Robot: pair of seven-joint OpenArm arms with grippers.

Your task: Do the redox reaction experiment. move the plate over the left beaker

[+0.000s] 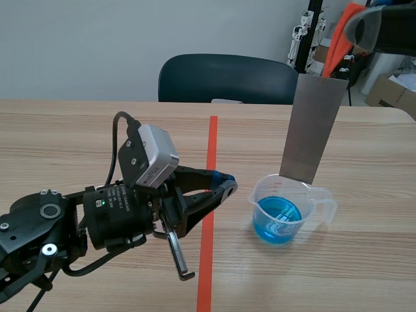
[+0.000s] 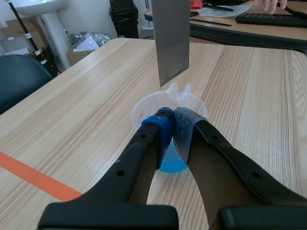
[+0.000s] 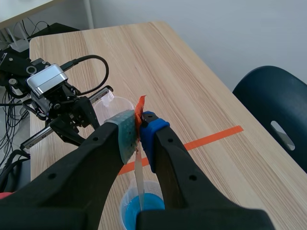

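In the scene view, the wooden table [image 1: 97, 130] carries one clear plastic beaker with blue liquid [image 1: 286, 211], standing right of the orange-red tape line [image 1: 209, 195]. The long grey metal plate [image 1: 312, 127] hangs upright from my right arm [image 1: 390, 29]. Its long axis is vertical and its lower edge is at the far rim of the beaker. My left claw [image 1: 227, 185] lies low at the tape line, just left of the beaker, with the tips pointing to it.

In the left wrist view, my left claw is closed on nothing and the two pads touch each other. The beaker stands directly ahead of the tips. The plate hangs above its far rim and does not touch it.

In the right wrist view, my right claw [image 3: 139, 127] pinches the orange strip at the top end of the plate, which I see edge-on, running straight down toward the beaker below.

The right arm has the plate, so I judge the move is for this arm. If this beaker is the one meant, the plate needs only a small shift to the near side, kept vertical.
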